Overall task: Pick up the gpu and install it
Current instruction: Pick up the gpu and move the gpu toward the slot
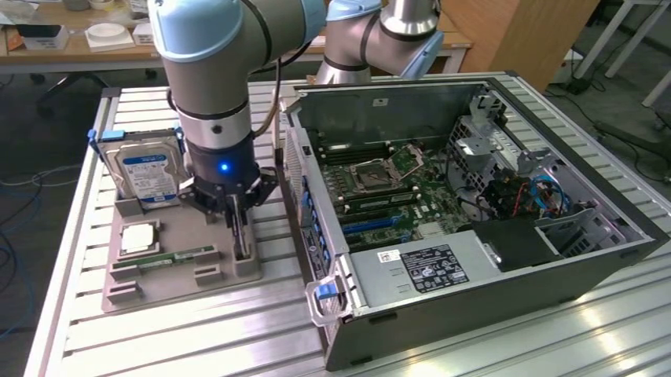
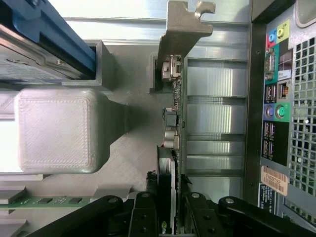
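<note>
The gpu (image 1: pixel 242 236) is a thin dark card standing on edge along the side of the grey parts tray (image 1: pixel 178 224) nearest the case. My gripper (image 1: pixel 235 206) comes straight down on its top edge. In the wrist view the gpu (image 2: pixel 174 128) shows edge-on, with its pale metal bracket (image 2: pixel 183 24) at the far end. My gripper (image 2: pixel 168 217) has one black finger on each side of the card and is shut on it. Whether the card's lower edge is still in the tray's slot, I cannot tell.
The open computer case (image 1: pixel 587 259) lies at the exterior view's right, motherboard (image 1: pixel 388 188) facing up, its rear ports (image 2: pixel 276 98) close beside the card. On the tray a silver hard drive (image 1: pixel 147 177) stands upright, with a pale square part (image 1: pixel 138 238) and a green memory stick (image 1: pixel 173 258) nearby.
</note>
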Available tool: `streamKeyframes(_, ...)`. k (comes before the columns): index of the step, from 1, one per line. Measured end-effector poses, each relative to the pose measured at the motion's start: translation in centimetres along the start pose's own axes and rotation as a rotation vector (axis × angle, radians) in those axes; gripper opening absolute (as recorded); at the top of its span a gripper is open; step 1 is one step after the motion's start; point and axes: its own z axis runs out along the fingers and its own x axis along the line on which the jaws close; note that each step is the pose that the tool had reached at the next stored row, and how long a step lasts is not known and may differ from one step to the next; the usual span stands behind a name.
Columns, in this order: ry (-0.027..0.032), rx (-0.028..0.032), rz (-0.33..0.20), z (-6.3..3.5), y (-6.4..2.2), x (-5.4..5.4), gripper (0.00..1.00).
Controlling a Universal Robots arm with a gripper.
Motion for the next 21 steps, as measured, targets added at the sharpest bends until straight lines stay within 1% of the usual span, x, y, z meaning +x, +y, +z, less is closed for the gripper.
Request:
streamKeyframes(11,-0.0002,-0.0001,0.0,-3.17,0.1,-0.1,0.27)
streamKeyframes(13,-0.0002,-0.0001,0.0,-3.94,0.13,-0.1,0.27)
streamKeyframes(21,-0.0001,0.0,0.0,-7.61,0.24,-0.2,0.27)
